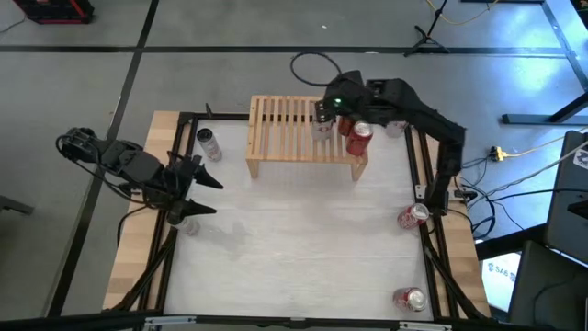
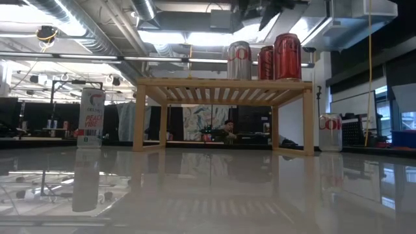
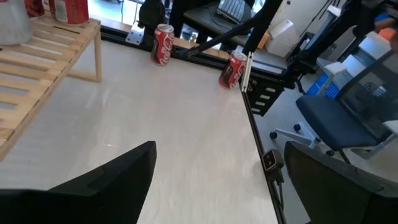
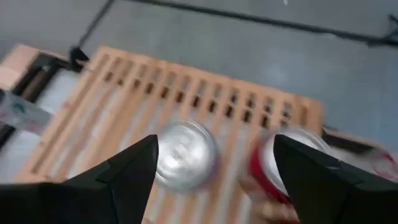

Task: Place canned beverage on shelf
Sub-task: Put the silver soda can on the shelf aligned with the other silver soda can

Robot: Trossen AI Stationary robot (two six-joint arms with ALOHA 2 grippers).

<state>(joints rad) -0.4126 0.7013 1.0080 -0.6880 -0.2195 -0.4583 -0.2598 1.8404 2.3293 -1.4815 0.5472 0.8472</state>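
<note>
The light-wood shelf (image 1: pixel 294 138) stands at the table's far middle, resting on its two side legs. A silver can (image 2: pixel 238 60) and two red cans (image 2: pixel 287 56) stand upright on its slatted top toward its right end. My right gripper (image 1: pixel 324 110) hovers open above the silver can (image 4: pixel 185 163), which shows below and between its two fingers in the right wrist view, with a red can (image 4: pixel 280 165) beside it. My left gripper (image 1: pixel 197 188) is open and empty over the table's left side.
A white can (image 1: pixel 209 144) stands on the table left of the shelf. A red can (image 1: pixel 412 216) is at the right edge and another (image 1: pixel 410 299) at the near right corner. A silver can (image 2: pixel 330 132) stands right of the shelf. A black frame (image 1: pixel 427 230) rims the table.
</note>
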